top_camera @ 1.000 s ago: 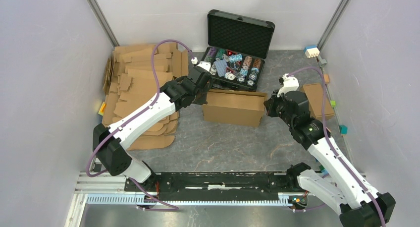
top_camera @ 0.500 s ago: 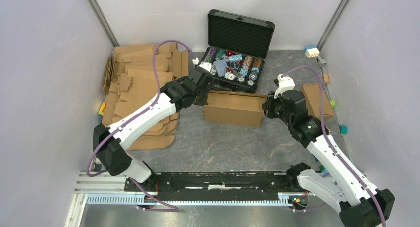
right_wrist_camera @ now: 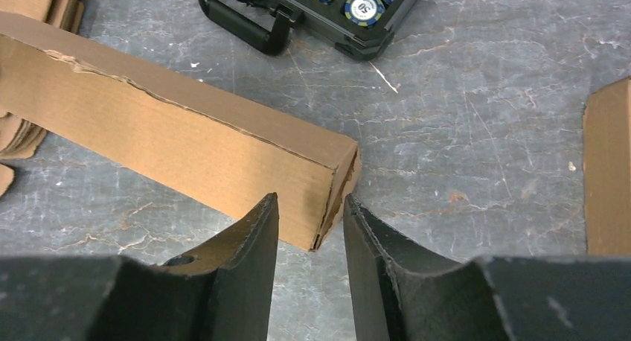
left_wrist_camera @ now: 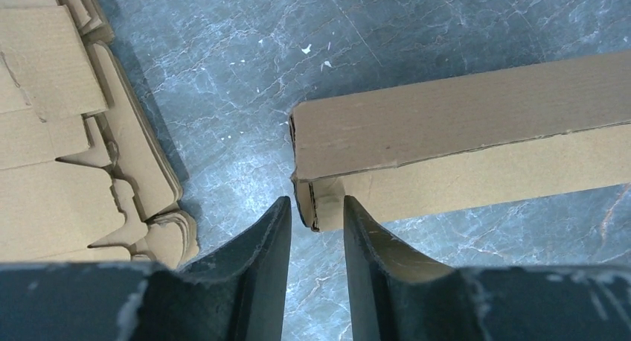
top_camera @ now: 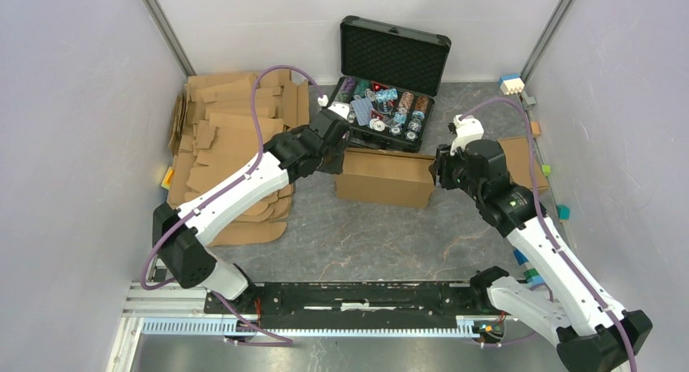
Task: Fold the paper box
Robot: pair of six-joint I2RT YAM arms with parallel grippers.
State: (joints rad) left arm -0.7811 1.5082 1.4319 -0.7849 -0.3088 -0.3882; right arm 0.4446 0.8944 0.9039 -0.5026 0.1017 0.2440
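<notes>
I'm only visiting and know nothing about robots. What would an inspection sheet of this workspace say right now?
Surface: grey marbled table, a few white specks.
Job's things: paper box, folded up, lying mid-table between the arms.
Clutter: stack of flat cardboard sheets on the left; open black case holding chips at the back; smaller cardboard box and coloured blocks on the right.
Grippers: left gripper and right gripper, jaws apart, one at each end of the paper box.
Cables: purple cables arch above both arms.
Surroundings: plain pale walls; metal rail at the near edge.
</notes>
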